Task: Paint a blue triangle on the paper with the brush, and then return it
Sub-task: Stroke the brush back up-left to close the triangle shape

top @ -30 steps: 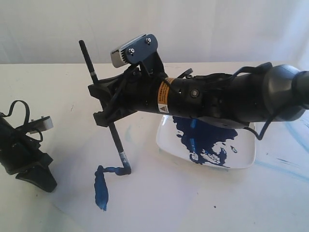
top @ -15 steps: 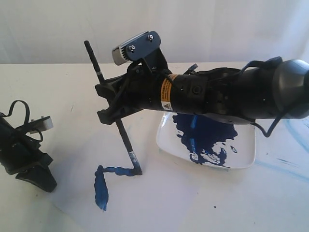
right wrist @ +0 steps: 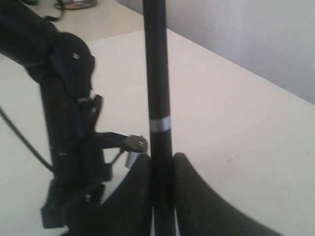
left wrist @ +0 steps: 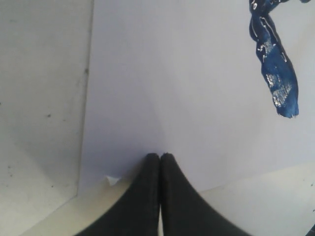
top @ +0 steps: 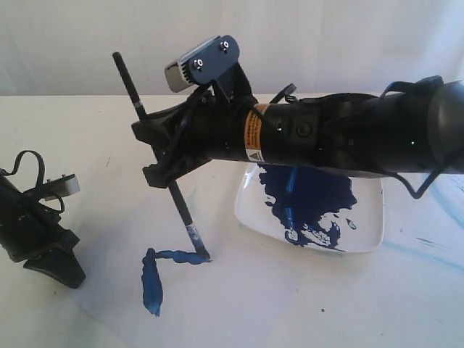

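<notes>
The brush (top: 181, 206) leans with its handle top toward the back left. Its blue bristles touch the paper (top: 246, 297) at the right end of a short dark-blue stroke (top: 174, 256). That stroke joins a thicker one (top: 151, 284) running toward the front, so the paint forms an open corner, not a closed triangle. My right gripper (top: 156, 152) is shut on the handle, and the right wrist view shows the black shaft (right wrist: 156, 73) pinched in the gripper (right wrist: 161, 158). My left gripper (top: 52, 267) rests shut and empty at the sheet's left edge; the left wrist view shows the gripper (left wrist: 160, 156) on the paper (left wrist: 172, 88) near the thick stroke (left wrist: 275, 73).
A white square plate (top: 366, 245) with a large dark-blue paint blotch (top: 312, 196) lies under my right forearm. Faint pale-blue smears (top: 428, 245) mark the table at the right. The left arm (right wrist: 64, 123) stands beyond the brush in the right wrist view.
The brush tip has dragged to the right, lengthening the short blue stroke. The handle top has swung back to the left. The left arm has not moved.
</notes>
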